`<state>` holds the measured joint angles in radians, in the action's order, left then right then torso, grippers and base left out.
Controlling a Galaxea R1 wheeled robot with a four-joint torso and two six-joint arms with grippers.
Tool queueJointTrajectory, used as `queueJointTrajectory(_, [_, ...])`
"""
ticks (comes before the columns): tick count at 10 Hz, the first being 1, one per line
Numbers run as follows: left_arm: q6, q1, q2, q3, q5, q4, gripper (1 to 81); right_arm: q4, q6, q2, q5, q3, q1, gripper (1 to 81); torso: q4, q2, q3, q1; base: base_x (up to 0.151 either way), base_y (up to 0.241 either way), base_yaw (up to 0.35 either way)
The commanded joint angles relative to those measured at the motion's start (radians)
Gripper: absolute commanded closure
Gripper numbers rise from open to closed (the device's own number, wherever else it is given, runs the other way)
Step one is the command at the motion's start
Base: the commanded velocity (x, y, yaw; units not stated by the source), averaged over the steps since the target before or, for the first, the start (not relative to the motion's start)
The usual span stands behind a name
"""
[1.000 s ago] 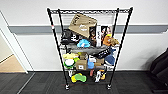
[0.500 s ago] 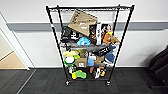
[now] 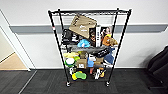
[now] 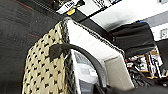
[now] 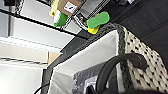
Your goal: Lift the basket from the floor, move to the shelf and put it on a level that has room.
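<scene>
We see the basket (image 4: 45,72) close up in both wrist views: its cream-and-black checkered wall, dark braided rim and pale lining (image 5: 85,60), with a black loop handle (image 4: 82,57) arching over the rim at one end and another loop handle (image 5: 117,67) at the other. Dark carpet (image 4: 17,37) lies below and beyond it. We cannot tell from either wrist view how the fingers of the left or right gripper stand, nor whether they have hold of the handles.

In the head view the shelf (image 3: 88,47) stands straight ahead against a pale wall (image 3: 142,47), its small wheels on the dark carpet. Its top level (image 3: 88,12) is a flat black wire grid. The tiers below it are crowded: a tilted brown paper bag (image 3: 82,25), boxes, soft toys and a green-and-yellow toy (image 3: 78,75) on the lowest tier. That same green-and-yellow toy shows in the right wrist view just past the basket's rim.
</scene>
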<state>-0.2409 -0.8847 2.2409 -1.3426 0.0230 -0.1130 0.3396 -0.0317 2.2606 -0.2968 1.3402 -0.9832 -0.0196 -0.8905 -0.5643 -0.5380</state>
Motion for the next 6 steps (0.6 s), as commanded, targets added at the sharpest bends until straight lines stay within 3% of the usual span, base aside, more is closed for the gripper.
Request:
queueJointTrajectory(1, [-0.008, 0.103, -0.027, 0.075, -0.012, -0.013, 81.1, -0.016, -0.001, -0.025, 0.033, -0.083, 0.094, 81.1, 0.0, 0.096, 0.064, 0.062, 0.0, 0.0, 0.0])
queueJointTrajectory(3, [-0.006, 0.1, -0.027, 0.075, -0.014, -0.013, 81.1, -0.016, -0.001, -0.025, 0.033, -0.081, 0.093, 81.1, 0.0, 0.165, 0.105, 0.107, 0.0, 0.0, 0.0])
queueJointTrajectory(4, [-0.006, 0.098, -0.029, 0.075, -0.012, -0.013, 81.1, -0.016, -0.001, -0.025, 0.033, -0.081, 0.094, 81.1, 0.025, 0.199, 0.126, 0.13, 0.0, 0.0, 0.0])
queueJointTrajectory(5, [-0.006, 0.098, -0.029, 0.075, -0.012, -0.013, 81.1, -0.016, -0.002, -0.024, 0.033, -0.083, 0.094, 81.1, 0.073, 0.233, 0.147, 0.152, 0.0, 0.0, 0.0])
queueJointTrajectory(6, [-0.006, 0.098, -0.03, 0.077, -0.012, -0.013, 81.1, -0.016, -0.002, -0.022, 0.033, -0.081, 0.094, 81.1, 0.086, 0.264, 0.167, 0.172, 0.0, 0.0, 0.0])
